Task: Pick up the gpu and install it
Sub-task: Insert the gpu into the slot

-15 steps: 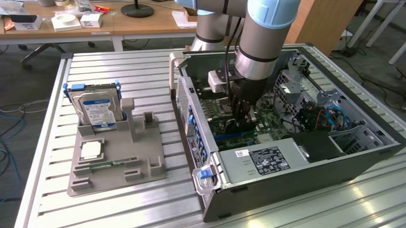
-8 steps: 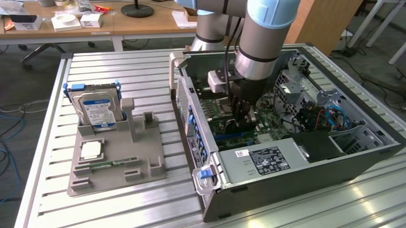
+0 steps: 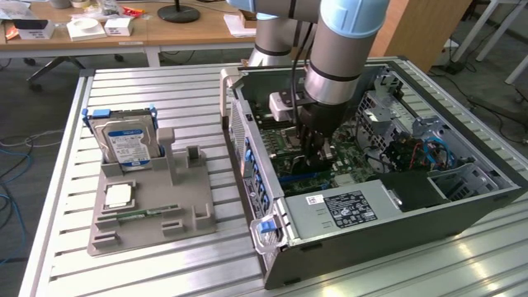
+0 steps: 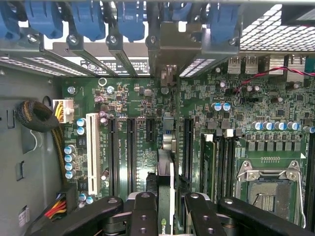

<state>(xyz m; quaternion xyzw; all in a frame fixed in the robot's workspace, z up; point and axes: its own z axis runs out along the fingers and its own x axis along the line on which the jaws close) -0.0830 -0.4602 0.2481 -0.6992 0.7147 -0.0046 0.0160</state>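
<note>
The gpu (image 4: 166, 147) shows edge-on in the wrist view as a thin card standing on edge over the motherboard's (image 4: 246, 113) expansion slots. Its metal end bracket (image 4: 168, 74) reaches the case's rear slot openings. My gripper (image 4: 167, 216) is shut on the card, one black finger (image 4: 142, 211) on each side of it. In the exterior view the gripper (image 3: 317, 151) reaches straight down inside the open computer case (image 3: 462, 204), low over the board. I cannot tell whether the card sits fully in its slot.
On the slatted table at the exterior view's left, a grey holder (image 3: 153, 210) carries a silver hard drive (image 3: 123, 143) with a blue label and a green memory stick (image 3: 148, 214). Inside the case are the power supply (image 3: 342, 209), drive cages and cables. The CPU socket (image 4: 268, 189) lies beside the slots.
</note>
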